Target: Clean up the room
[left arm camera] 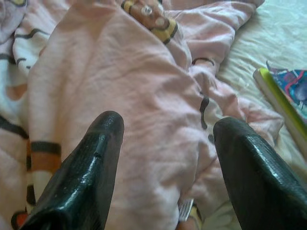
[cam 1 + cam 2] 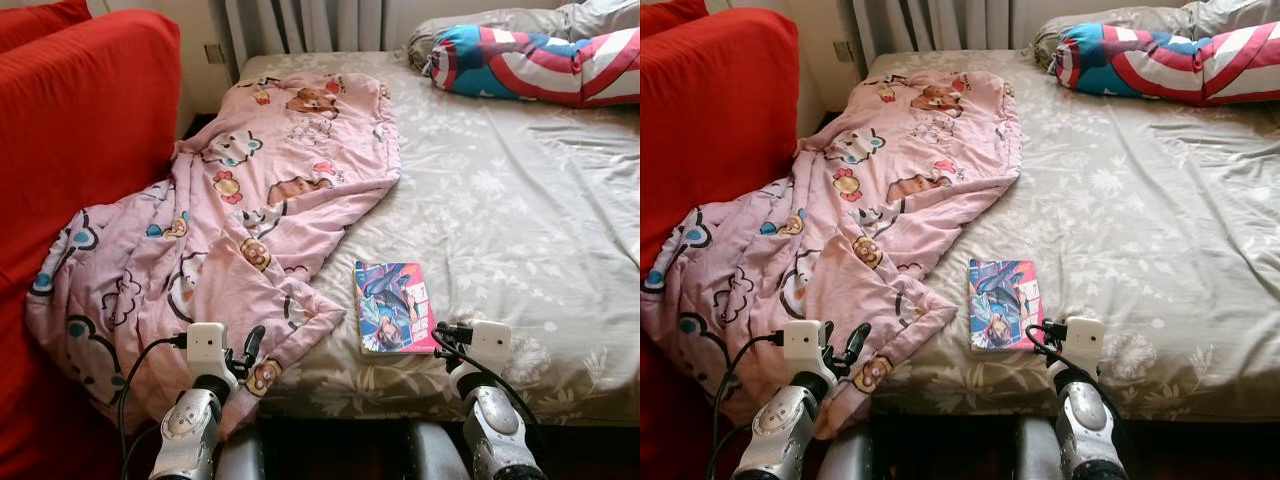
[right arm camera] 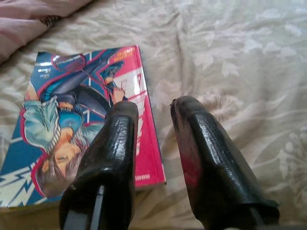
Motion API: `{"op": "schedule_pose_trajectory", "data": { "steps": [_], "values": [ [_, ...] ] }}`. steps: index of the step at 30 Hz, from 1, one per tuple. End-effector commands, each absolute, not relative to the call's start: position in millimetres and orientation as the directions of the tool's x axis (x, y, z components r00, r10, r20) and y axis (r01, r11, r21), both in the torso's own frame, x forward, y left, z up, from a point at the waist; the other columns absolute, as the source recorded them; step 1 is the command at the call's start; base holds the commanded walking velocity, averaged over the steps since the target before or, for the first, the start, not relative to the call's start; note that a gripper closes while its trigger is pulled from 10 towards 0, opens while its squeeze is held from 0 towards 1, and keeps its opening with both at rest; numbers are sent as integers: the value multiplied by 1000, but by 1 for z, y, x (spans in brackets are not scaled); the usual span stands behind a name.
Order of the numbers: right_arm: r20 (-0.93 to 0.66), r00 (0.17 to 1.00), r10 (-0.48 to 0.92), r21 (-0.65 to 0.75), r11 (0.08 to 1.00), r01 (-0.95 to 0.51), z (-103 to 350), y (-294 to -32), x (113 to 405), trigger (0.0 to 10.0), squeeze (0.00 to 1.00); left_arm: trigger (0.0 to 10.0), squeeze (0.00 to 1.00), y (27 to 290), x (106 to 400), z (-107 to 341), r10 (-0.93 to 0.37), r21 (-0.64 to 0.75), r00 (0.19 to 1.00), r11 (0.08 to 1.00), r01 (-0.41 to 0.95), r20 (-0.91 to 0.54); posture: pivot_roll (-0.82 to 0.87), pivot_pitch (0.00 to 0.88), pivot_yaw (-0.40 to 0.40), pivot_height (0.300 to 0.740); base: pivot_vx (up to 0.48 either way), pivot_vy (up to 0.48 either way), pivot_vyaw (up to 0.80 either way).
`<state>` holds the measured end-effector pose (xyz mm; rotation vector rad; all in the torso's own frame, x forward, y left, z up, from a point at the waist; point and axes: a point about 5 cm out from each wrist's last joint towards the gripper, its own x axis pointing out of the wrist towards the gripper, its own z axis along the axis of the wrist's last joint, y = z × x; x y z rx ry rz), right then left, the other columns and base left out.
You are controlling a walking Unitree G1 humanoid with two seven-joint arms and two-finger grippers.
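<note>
Hovering at the near bed edge, both grippers spread.
Left gripper point(image 1: 165, 143) hangs over the pink cartoon blanket point(image 2: 250, 200); right gripper point(image 3: 153, 120), holding nothing, sits beside the manga book point(image 2: 393, 306) on the floral sheet point(image 2: 520, 200). Striped pillow point(image 2: 530, 62) lies far behind.

Soft cloth quilt point(image 2: 230, 220), glossy paper book point(image 2: 392, 306)
</note>
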<state>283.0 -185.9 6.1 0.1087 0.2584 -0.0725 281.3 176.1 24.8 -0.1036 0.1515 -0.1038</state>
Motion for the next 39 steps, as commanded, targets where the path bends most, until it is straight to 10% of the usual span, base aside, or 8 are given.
{"op": "schedule_pose_trajectory", "data": {
  "steps": [1,38,39],
  "values": [
    [-269,962,-43,98,993,71,5,-182,283,10000,0,10000,0,178,282,25,-111,-110,983,989,95,-148,-4,88,50,586,300,0,0],
    [-320,947,18,147,989,30,11,-168,301,10000,0,10000,0,183,275,28,-122,-99,984,989,109,-128,51,125,65,586,92,0,0],
    [-319,947,15,170,985,42,12,-168,303,10000,820,10000,0,184,274,29,-123,-96,984,989,111,-127,58,130,68,586,0,0,0]
  ]
}}
